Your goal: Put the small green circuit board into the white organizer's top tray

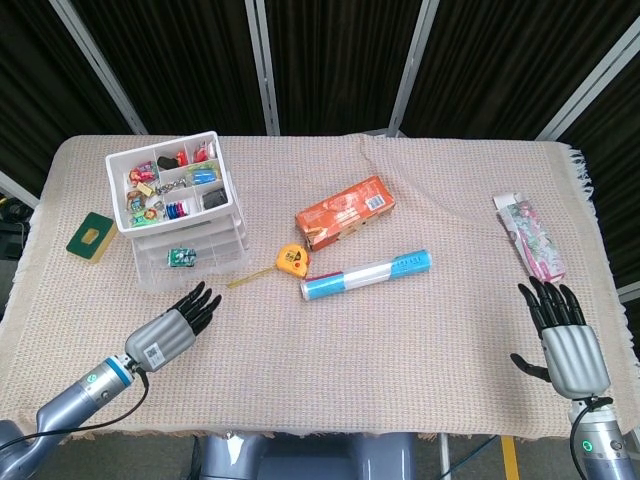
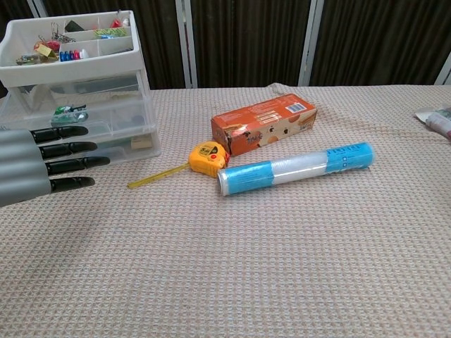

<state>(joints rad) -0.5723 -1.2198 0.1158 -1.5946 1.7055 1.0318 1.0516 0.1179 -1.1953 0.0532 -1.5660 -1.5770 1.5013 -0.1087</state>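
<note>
The green-and-yellow sponge lies flat on the cloth at the far left, just left of the white organizer (image 1: 180, 212). It is out of the chest view. The organizer's top tray (image 2: 70, 42) is divided into compartments holding small colourful parts. My left hand (image 1: 172, 329) hovers low in front of the organizer with fingers stretched out and nothing in it; in the chest view the left hand (image 2: 39, 163) fills the left edge. My right hand (image 1: 564, 340) rests open at the front right corner, empty.
A yellow tape measure (image 1: 291, 261) with its tape pulled out, an orange box (image 1: 344, 211) and a blue-and-white tube (image 1: 366, 275) lie mid-table. A patterned packet (image 1: 530, 236) lies at the right edge. The table edge runs close behind both hands.
</note>
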